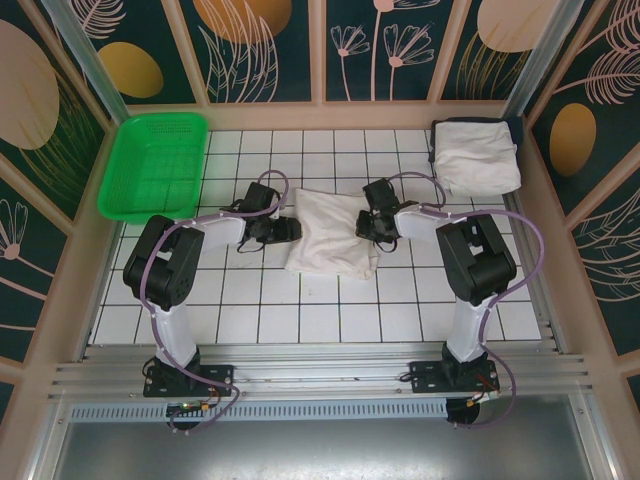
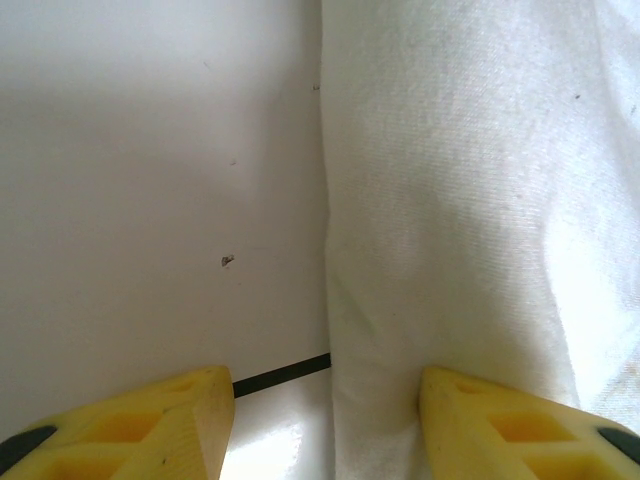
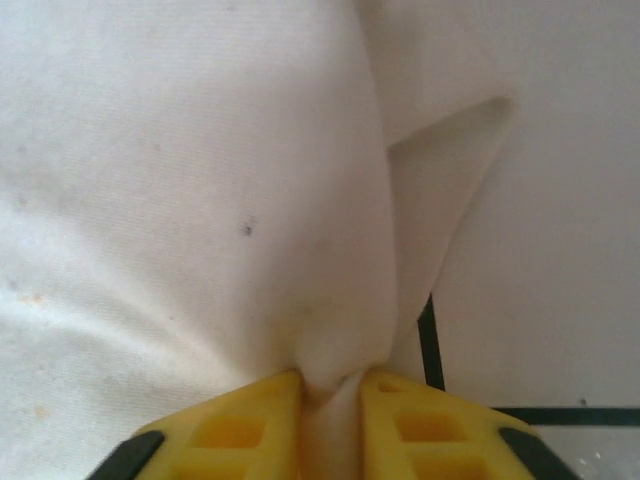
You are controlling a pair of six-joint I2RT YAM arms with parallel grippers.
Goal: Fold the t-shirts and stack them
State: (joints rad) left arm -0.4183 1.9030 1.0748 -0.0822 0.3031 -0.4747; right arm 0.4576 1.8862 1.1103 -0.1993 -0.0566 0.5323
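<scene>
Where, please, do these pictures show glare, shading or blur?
Left wrist: glare on the tile between the slightly soft left fingers, greyer shading toward the top. Right wrist: shirt shaded toward the fold, right fingers soft where they pinch it. Top external: sharp and evenly lit.

The left claw is being held half open. The right claw is being held pinched on a t-shirt.
</scene>
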